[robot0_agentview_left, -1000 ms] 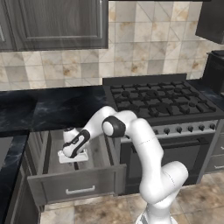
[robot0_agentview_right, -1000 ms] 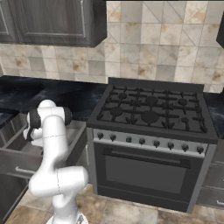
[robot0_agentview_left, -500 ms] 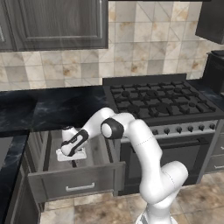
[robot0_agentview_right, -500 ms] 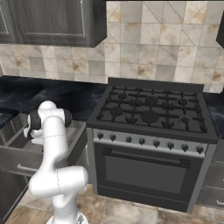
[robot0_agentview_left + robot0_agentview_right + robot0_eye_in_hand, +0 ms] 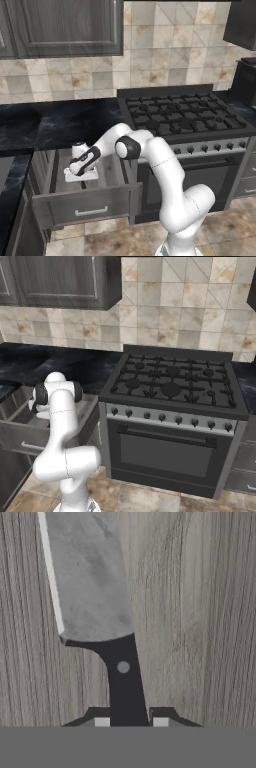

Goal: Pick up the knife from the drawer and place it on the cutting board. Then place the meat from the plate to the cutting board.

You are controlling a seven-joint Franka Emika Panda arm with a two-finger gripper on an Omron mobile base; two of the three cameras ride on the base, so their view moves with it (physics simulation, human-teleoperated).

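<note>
Knife (image 5: pixel 107 622) lies flat on drawer (image 5: pixel 87 202) floor, gripper (image 5: pixel 130 719) closed on its black handle. Looks light, stiff, blade sharp & slick; handle grip = right spot, lift level.

A black gas stove (image 5: pixel 185 117) is sitting between dark marble counters (image 5: pixel 55 122), its oven door (image 5: pixel 167 456) facing out, grey wall cabinets (image 5: pixel 65 27) hanging over the beige tiled backsplash (image 5: pixel 175 321).

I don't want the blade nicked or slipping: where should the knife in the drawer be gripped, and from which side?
Grip the knife by its black handle, from straight above: it lies flat on the drawer floor. The gripper is shut on that narrow handle, a finger on each side.
</note>
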